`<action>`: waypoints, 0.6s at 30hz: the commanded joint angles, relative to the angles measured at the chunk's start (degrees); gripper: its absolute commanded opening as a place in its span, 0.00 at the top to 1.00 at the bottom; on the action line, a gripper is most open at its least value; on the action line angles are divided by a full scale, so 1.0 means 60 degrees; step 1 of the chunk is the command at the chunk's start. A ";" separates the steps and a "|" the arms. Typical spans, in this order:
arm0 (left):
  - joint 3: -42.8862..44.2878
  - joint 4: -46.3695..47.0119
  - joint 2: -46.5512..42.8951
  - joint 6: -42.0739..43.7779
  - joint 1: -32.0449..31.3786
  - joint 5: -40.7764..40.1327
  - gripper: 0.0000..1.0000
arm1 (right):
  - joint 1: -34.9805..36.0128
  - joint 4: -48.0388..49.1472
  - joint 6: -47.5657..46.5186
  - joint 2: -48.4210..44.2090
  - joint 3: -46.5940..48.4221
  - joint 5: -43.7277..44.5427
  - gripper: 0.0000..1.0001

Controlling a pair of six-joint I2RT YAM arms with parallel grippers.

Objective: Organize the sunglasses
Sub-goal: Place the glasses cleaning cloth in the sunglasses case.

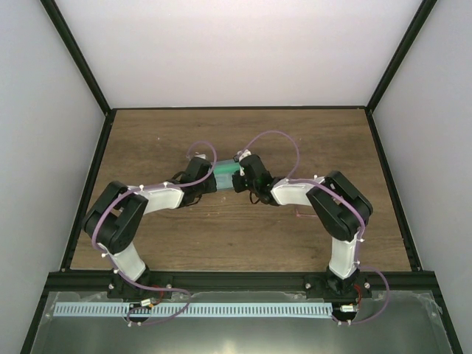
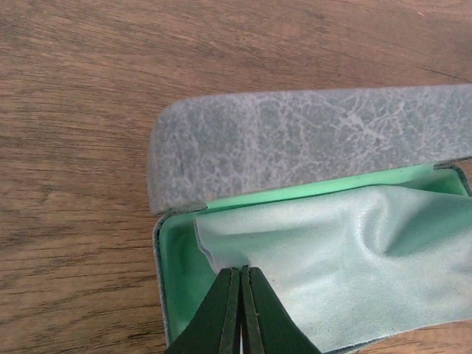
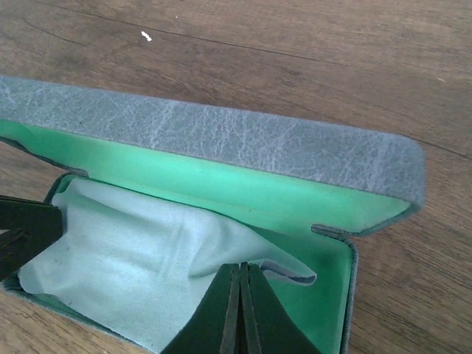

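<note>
Case (image 1: 223,175) sits open mid table (image 1: 221,243), cloth (image 2: 346,258) inside; no sunglasses seen. Left gripper (image 2: 241,271) & right gripper (image 3: 241,267) both closed at cloth edges. Cloth's prob. light, limp, slippy, so you'd pinch a corner; case shell's rigid.

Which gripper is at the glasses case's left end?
The left gripper, fingers shut over the cleaning cloth inside the open glasses case; the right gripper, also shut, is at the opposite end.
</note>
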 commanded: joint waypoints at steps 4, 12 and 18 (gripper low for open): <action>0.0237 0.0057 -0.0277 0.0112 0.0069 0.0099 0.96 | -0.0087 0.0006 -0.0141 -0.0541 0.0352 -0.0144 0.99; 0.0241 0.0033 -0.0110 0.0099 0.0065 0.0102 0.96 | -0.0088 0.0009 -0.0135 -0.0222 0.0356 -0.0111 0.99; 0.0233 -0.0002 -0.0086 0.0133 0.0065 0.0059 0.96 | -0.0087 0.0028 -0.0134 0.0024 0.0425 -0.0122 0.99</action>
